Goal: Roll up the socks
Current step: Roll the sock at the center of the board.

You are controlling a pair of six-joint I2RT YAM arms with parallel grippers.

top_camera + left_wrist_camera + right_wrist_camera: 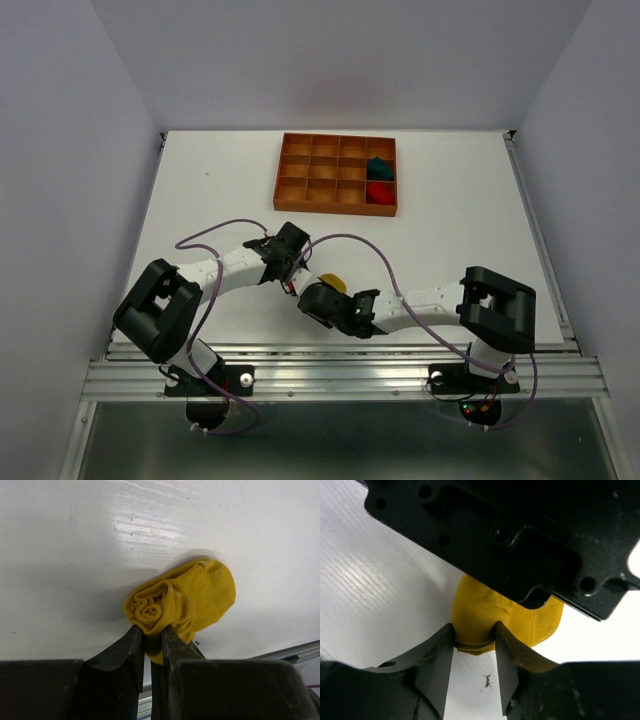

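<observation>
On the white bench (450, 220), walled in by pale panels, a tray (336, 137) sits toward the far side with the teal sock (379, 166) and the red sock (379, 192) bundled in its right-hand column, teal in the cell just behind red. The yellow sock (195, 597) lies near the front edge, rolled into a spiral at one end and situated between the two arms. The left end effector (152, 635) is clenched on the rolled end, and the right end effector (474, 632) is closing on the sock's other edge with its fingertips.
</observation>
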